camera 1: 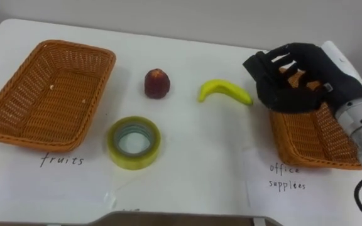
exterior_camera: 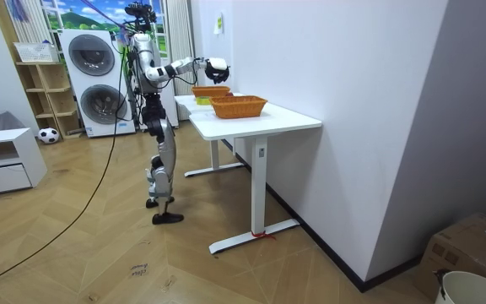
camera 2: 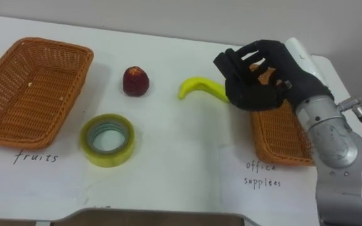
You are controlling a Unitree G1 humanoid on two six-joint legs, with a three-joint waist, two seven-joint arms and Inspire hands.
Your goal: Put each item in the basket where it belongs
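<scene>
On the white table (camera 1: 200,176) lie a yellow banana (camera 1: 225,91), a dark red fruit (camera 1: 157,83) and a roll of yellowish tape (camera 1: 134,142). An empty wicker basket (camera 1: 49,88) stands at the left, and a second wicker basket (camera 1: 313,141) stands at the right. My right hand (camera 1: 291,78), black, hovers over the right basket's far-left corner, just right of the banana's tip. Its fingers are mostly closed, seemingly on something black.
Paper sheets with handwritten labels (camera 1: 61,161) lie in front of each basket. In the room view I stand at the table's (exterior_camera: 260,118) left side, one arm reaching over it, with washing machines (exterior_camera: 95,80) behind me.
</scene>
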